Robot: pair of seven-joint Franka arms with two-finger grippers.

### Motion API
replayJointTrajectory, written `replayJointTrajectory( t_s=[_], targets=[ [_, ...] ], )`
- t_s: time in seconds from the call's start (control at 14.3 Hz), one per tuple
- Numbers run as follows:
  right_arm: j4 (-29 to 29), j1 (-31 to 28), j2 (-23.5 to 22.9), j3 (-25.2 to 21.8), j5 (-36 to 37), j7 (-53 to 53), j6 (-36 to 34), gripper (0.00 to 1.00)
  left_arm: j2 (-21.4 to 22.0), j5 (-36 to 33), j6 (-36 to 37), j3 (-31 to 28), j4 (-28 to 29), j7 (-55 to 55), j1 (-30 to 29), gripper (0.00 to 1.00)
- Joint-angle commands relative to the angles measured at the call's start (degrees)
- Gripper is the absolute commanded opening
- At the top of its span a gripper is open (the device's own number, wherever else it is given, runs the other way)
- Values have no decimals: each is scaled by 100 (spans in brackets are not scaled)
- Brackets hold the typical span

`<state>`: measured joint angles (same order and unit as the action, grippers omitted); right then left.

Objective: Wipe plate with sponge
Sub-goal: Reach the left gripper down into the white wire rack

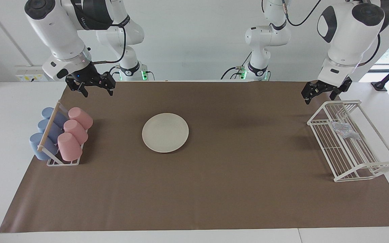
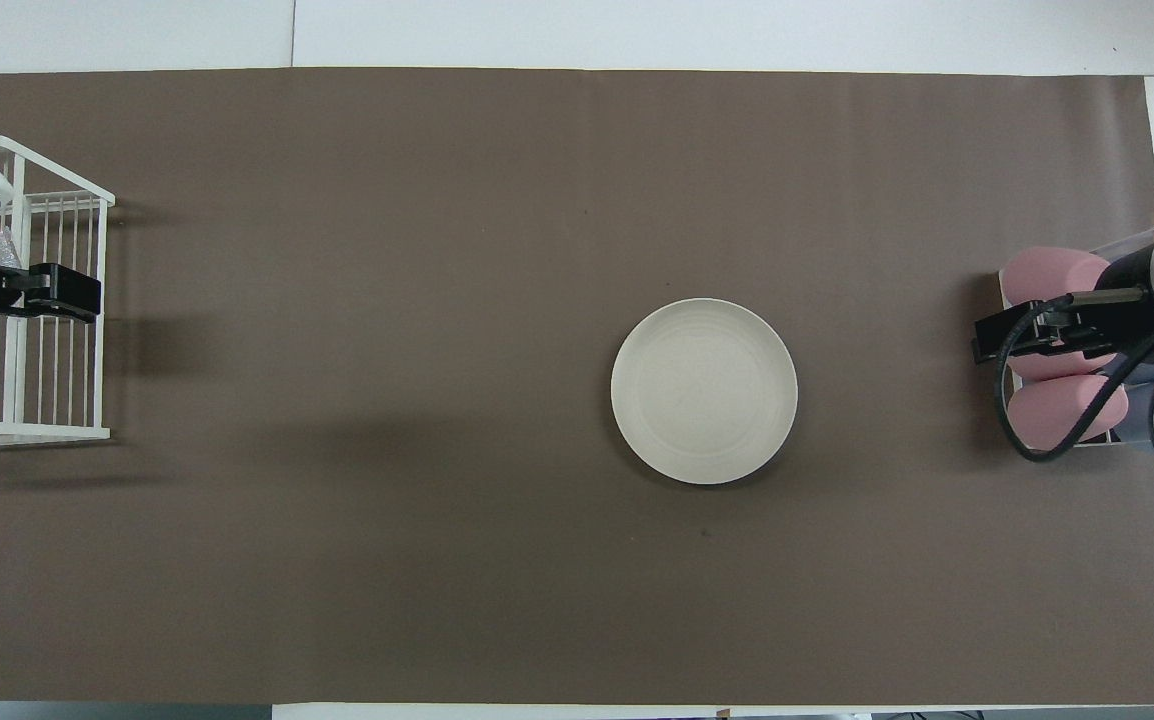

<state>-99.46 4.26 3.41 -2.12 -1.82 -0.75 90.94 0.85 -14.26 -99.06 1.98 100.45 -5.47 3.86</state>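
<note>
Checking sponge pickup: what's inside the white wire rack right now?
Only the sponge lies inside the white wire rack, toward its robot-side end. Overhead, the open left gripper, up over that end, covers most of the sponge. Nothing else shows inside.
</note>
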Motion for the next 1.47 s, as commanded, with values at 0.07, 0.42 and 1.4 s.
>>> replayJointTrajectory(
  t_s=[0.07, 0.42, 1.4],
  targets=[
    [58, 31, -25, -8, 129, 4, -59, 100, -163, -1321, -859, -39, 694, 38, 80, 100],
    [58, 31, -25, -8, 129, 13, -59, 100, -664, -2835, -1624, -57, 959, -32, 1, 100],
    [49, 31, -25, -8, 129, 4, -68, 100, -1034, -3514, -1740, -66, 932, -1579, -228, 100]
  ],
)
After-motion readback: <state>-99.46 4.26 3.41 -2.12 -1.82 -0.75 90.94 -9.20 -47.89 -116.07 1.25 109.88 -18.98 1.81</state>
